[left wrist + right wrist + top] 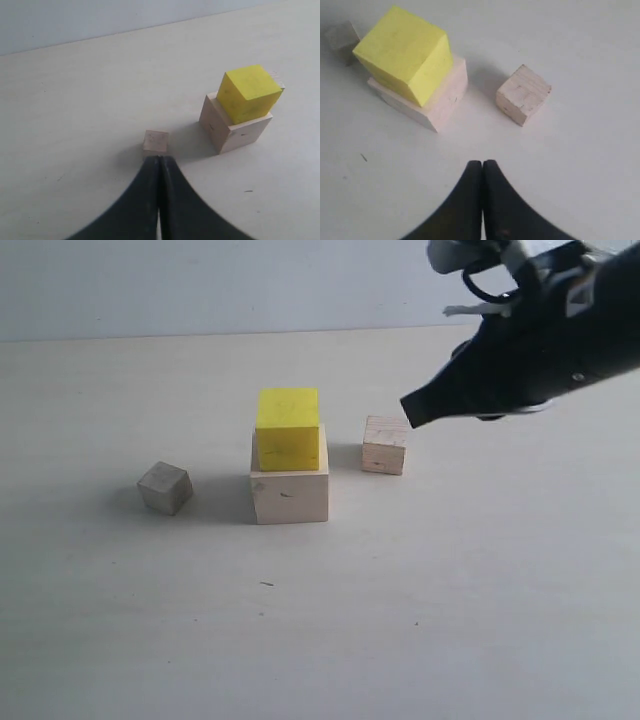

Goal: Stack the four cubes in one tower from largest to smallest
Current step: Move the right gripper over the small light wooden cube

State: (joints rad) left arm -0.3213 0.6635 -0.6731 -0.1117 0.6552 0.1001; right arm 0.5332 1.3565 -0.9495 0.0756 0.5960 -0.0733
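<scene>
Only small marks to read on the blocks: a dark fleck on the near face of the large pale wood cube, and a faint speck on the counter nearer the camera.

Stack so far: the yellow cube sits squarely on the large one, touching. A thin margin of wood top shows beside it.

Loose blocks: the small wood cube stands on the counter just right of the stack, apart from it. The smallest wood cube stands to the left, further off, greyish in shadow. From the right wrist it is a blurred shape, near the left frame edge.

Right pincer: jaws pressed together, empty, hanging above the counter right of the small wood cube. Its arm runs out of frame at the far right.

Left pincer: seen only from its own wrist, jaws together, empty. Its tip is well above the smallest cube, not touching it.
</scene>
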